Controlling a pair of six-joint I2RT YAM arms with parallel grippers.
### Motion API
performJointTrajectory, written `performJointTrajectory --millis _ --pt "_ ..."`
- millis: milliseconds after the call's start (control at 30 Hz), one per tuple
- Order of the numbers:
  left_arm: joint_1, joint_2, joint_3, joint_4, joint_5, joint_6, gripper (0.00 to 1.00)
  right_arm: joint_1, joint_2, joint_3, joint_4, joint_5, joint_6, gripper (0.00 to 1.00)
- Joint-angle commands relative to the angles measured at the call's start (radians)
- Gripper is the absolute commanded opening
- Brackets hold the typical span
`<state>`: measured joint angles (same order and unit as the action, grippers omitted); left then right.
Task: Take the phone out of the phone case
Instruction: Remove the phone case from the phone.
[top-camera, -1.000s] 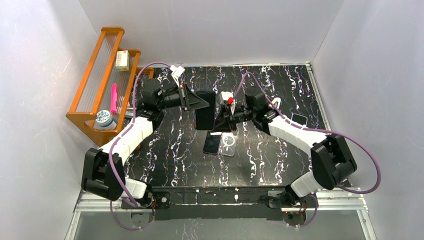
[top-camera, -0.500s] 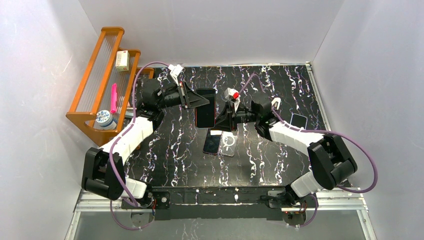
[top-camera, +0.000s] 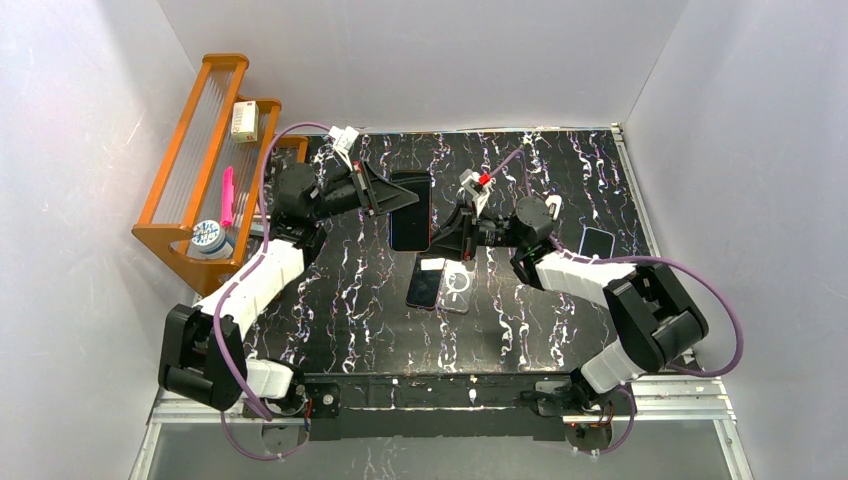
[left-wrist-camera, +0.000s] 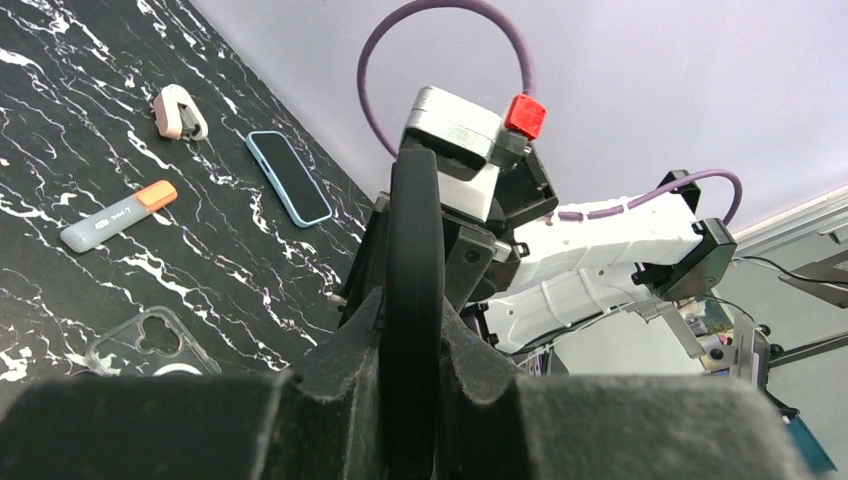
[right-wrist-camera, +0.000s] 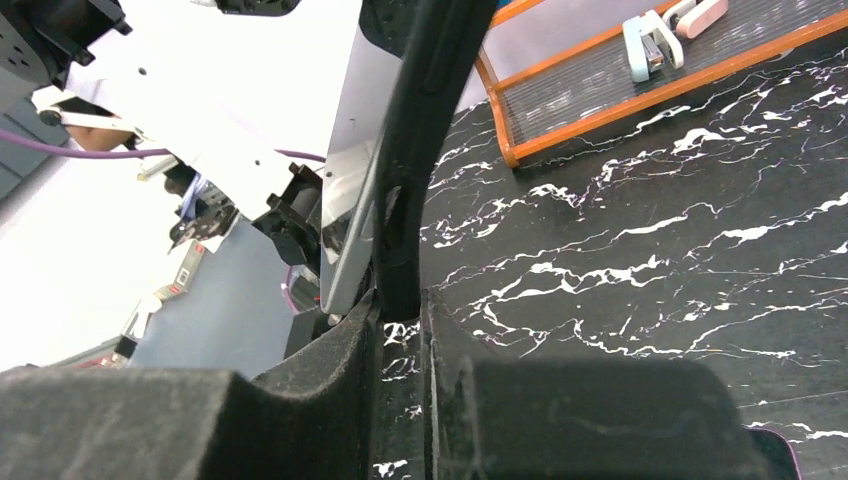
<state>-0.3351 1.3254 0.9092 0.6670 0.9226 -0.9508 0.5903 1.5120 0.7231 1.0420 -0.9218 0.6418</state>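
The phone in its black case (top-camera: 411, 211) is held on edge above the middle of the table. My left gripper (top-camera: 398, 199) is shut on its left side; in the left wrist view the black case edge (left-wrist-camera: 413, 230) is clamped between my fingers (left-wrist-camera: 352, 335). My right gripper (top-camera: 441, 234) meets the case at its lower right edge. In the right wrist view the case edge (right-wrist-camera: 425, 140) runs down into my nearly closed fingertips (right-wrist-camera: 355, 335), with the phone's pale side (right-wrist-camera: 352, 230) showing beside it.
Under the held phone lie another dark phone (top-camera: 423, 288), a clear case (top-camera: 457, 290) and a highlighter (top-camera: 432, 264). A blue phone (top-camera: 597, 241) lies at the right. An orange rack (top-camera: 205, 150) with small items stands at the back left.
The held phone has moved slightly up. My left gripper has risen with it. My right gripper has swung round to the case's lower right edge.
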Motion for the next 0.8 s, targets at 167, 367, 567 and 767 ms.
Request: performJointTrajectory --millis 167,367,567,767 --pt "-0.102 -0.035 -0.044 -0.010 0.077 -0.065 0.00 -0.012 0.007 0.020 0.295 0.223 0.134 0.25" --pt "-0.117 -0.012 -0.058 -0.008 0.052 -0.065 0.00 -0.013 0.010 0.015 0.344 0.229 0.180 0.32" --pt "-0.162 0.032 -0.074 -0.007 0.023 -0.052 0.00 -0.012 0.004 0.003 0.369 0.256 0.206 0.35" --pt "-0.183 0.066 -0.088 -0.007 -0.010 -0.053 0.00 -0.016 0.003 -0.019 0.398 0.281 0.236 0.32"
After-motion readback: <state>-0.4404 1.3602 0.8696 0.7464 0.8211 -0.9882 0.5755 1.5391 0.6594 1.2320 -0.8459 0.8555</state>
